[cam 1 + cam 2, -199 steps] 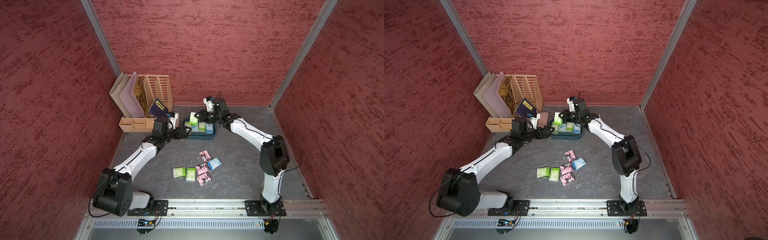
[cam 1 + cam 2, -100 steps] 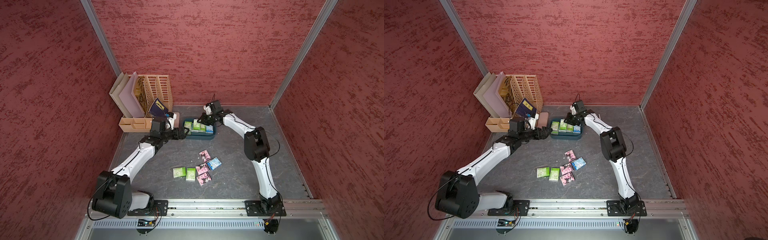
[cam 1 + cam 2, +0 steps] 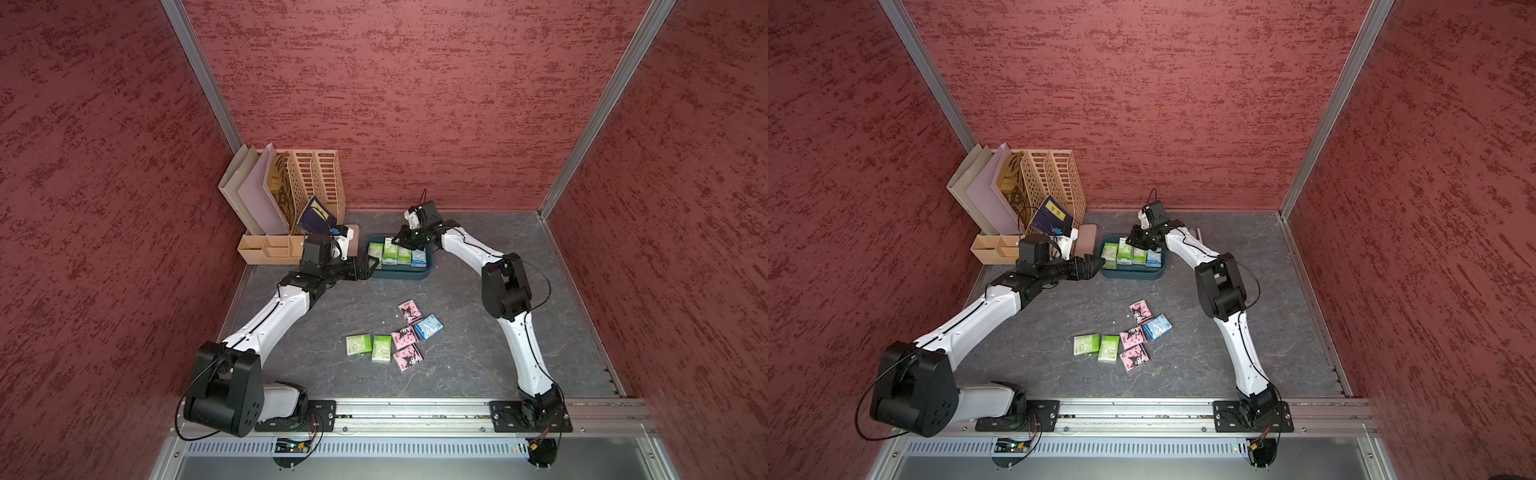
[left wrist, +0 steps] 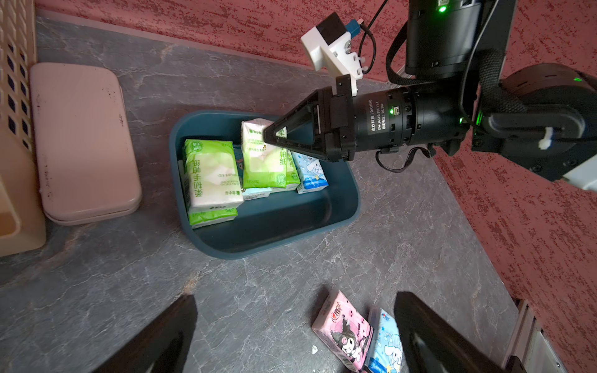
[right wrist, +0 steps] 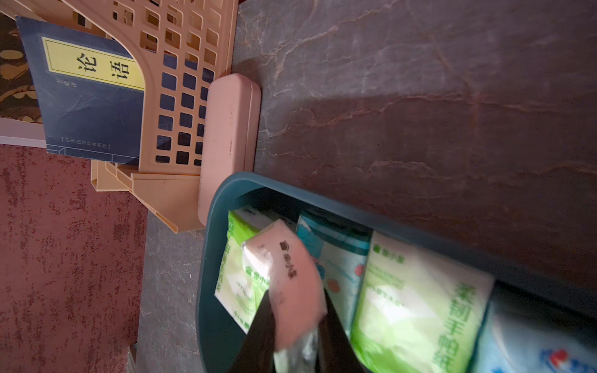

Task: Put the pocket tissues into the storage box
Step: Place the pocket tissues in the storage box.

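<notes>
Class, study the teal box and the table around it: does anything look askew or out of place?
Yes. A green packet pinched in the right gripper hangs tilted and squeezed over the storage box, at an angle to the stacked ones. Six loose packets lie scattered on the table, the pink ones skewed.

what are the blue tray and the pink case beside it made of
Tray: looks like moulded plastic, smooth, softly shiny, with rounded corners.
Pink case: probably hard plastic, matte, with dark scuffs and a seam round its edge.
</notes>
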Robot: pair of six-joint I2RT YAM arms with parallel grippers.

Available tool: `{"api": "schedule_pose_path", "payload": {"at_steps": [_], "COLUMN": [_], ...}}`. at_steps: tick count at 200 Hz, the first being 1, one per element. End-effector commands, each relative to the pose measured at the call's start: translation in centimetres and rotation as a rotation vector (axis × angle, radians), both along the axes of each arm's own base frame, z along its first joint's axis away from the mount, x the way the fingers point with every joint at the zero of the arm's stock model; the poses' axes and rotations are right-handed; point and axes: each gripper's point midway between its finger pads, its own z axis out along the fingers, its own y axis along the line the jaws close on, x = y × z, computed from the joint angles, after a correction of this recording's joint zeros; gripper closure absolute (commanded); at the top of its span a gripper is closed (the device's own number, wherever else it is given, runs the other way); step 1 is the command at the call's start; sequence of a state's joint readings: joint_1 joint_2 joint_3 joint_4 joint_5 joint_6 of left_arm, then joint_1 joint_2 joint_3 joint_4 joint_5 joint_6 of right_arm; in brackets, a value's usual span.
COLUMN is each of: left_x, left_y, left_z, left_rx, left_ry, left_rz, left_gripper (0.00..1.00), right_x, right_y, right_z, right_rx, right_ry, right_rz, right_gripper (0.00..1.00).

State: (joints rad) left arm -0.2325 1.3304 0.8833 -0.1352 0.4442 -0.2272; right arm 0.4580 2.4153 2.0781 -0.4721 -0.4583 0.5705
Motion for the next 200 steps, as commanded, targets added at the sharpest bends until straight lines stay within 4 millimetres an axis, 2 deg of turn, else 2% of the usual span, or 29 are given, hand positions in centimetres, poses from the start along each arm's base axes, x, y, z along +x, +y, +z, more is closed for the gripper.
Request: {"api": "schedule_pose_path", "payload": {"at_steps": [1, 16, 39, 60, 74, 104, 134, 200], "left_x": [-0.1, -0.2, -0.2, -0.2, -0.2, -0.4, -0.5, -0.3], "left_y": [0.3, 0.3, 0.3, 0.4, 0.4, 0.5, 0.5, 0.5], "left_z": [-0.5, -0.6, -0.8, -0.6, -0.6, -0.7, -0.7, -0.3], "left_rx": [0.013, 0.015, 0.016, 0.011, 0.007, 0.004, 0.001, -0.007], "left_ry": [-0.001, -0.002, 0.005, 0.003, 0.003, 0.006, 0.005, 0.000], "left_rz": [-0.006, -0.004, -0.005, -0.004, -0.004, -0.001, 0.001, 0.009], "left_gripper": [0.00, 0.00, 0.00, 0.00, 0.00, 0.00, 0.00, 0.00], "right_x": [0.8, 1.0, 1.1, 1.2, 1.2, 1.1, 0.9, 0.5], "right_y": [0.7, 0.9, 1.4, 1.8, 1.8, 1.9, 1.6, 0.0], "right_z": [0.4, 0.1, 0.0, -0.3, -0.6, -0.5, 0.4, 3.2], "right_rx": [0.003, 0.004, 0.012, 0.012, 0.003, -0.005, -0.027, -0.085], "right_ry": [-0.028, -0.027, -0.029, -0.031, -0.028, -0.032, -0.046, -0.114], "right_rz": [-0.009, -0.007, -0.001, 0.002, -0.003, 0.000, -0.001, -0.019], "right_gripper": [0.94, 0.90, 0.79, 0.74, 0.66, 0.59, 0.57, 0.43]}}
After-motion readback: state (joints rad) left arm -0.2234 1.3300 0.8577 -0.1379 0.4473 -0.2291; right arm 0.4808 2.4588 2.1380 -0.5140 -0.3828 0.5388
